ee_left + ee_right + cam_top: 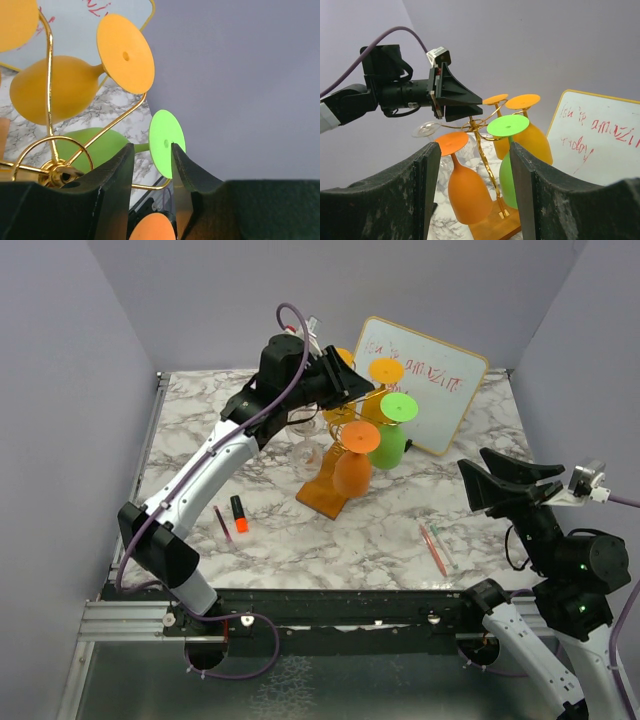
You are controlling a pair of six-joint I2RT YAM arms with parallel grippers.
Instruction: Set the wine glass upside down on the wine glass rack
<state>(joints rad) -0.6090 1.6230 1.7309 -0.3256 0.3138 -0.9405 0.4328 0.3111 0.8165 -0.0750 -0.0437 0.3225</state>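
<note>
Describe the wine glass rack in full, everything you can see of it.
The wine glass rack is a thin gold wire stand: curled scroll arms spread from a central post on a rectangular orange-brown wooden base. It stands upright on the marble table, before the whiteboard. An orange glass, a green glass and two amber glasses hang upside down from its arms. The left gripper hovers by its top; contact unclear.

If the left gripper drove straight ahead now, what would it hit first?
Probably the green glass's foot, which sits framed between the fingertips of the left gripper, though depth is unclear.
</note>
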